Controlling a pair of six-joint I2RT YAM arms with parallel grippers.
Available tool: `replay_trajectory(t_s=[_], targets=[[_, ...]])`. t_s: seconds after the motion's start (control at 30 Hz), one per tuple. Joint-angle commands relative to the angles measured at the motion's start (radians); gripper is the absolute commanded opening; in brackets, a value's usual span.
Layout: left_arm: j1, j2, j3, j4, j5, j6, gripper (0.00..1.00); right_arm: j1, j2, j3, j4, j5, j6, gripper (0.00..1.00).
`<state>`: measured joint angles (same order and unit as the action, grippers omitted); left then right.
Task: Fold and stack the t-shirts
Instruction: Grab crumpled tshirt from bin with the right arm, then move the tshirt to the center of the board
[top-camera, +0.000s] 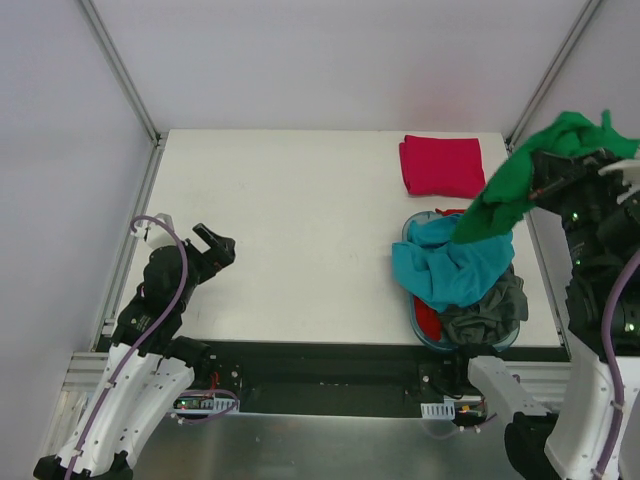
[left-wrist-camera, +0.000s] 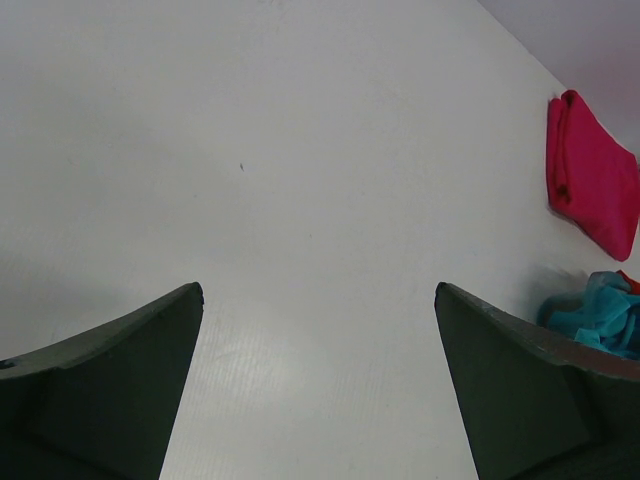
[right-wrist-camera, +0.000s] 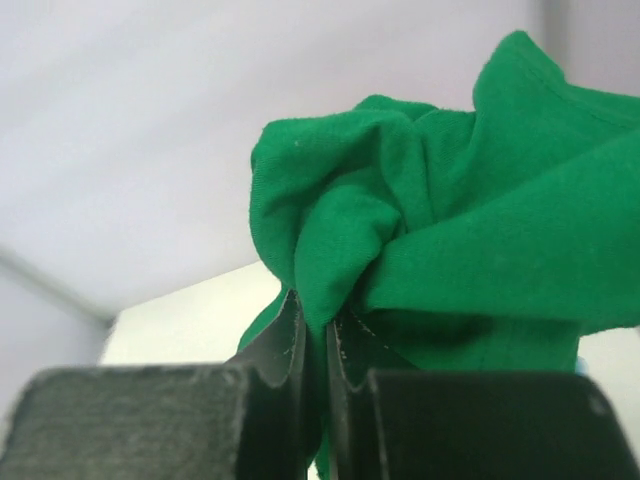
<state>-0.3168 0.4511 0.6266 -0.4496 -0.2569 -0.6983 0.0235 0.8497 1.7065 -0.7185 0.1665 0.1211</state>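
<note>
Top external: left gripper (top-camera: 215, 243) is seen over bare table (top-camera: 300, 200), jaws wide apart. Crimson-pink shirt (top-camera: 442, 166) lies folded, far right. Teal shirt (top-camera: 450, 265) and dark grey shirt (top-camera: 490, 312) are heaped in the tub (top-camera: 409, 298). Green shirt (top-camera: 505, 195) hangs above the tub, clamped in the right gripper (right-wrist-camera: 315, 345). Cloth is judged light and limp. Possibly a bunched mid-fold is pinched, so shoulders should be taken for spreading.

I see the white table (top-camera: 300, 230) carrying a folded crimson-pink t-shirt (top-camera: 442, 166) at its far right, with a blue tub (top-camera: 413, 318) just nearer.
</note>
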Motion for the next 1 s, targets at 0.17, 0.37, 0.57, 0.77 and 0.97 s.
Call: replay_trajectory(t_s=[0.17, 0.37, 0.57, 0.77, 0.97], targets=[[-0.001, 0.032, -0.004, 0.032, 0.047, -0.003, 0.99, 0.253, 0.274, 0.042, 0.427, -0.566, 0.102, 0.01], [-0.001, 0.029, -0.034, 0.031, 0.067, -0.043, 0.99, 0.559, 0.469, -0.065, 0.487, -0.622, -0.095, 0.06], [-0.001, 0.053, -0.062, 0.025, 0.116, -0.055, 0.99, 0.673, 0.595, -0.387, 0.599, -0.278, -0.253, 0.24], [-0.001, 0.124, -0.102, 0.02, 0.177, -0.059, 0.99, 0.704, 0.709, -0.374, 0.454, -0.047, -0.354, 0.96], [-0.001, 0.219, -0.134, 0.019, 0.231, -0.069, 0.99, 0.704, 0.637, -0.415, 0.418, 0.091, -0.386, 0.96]])
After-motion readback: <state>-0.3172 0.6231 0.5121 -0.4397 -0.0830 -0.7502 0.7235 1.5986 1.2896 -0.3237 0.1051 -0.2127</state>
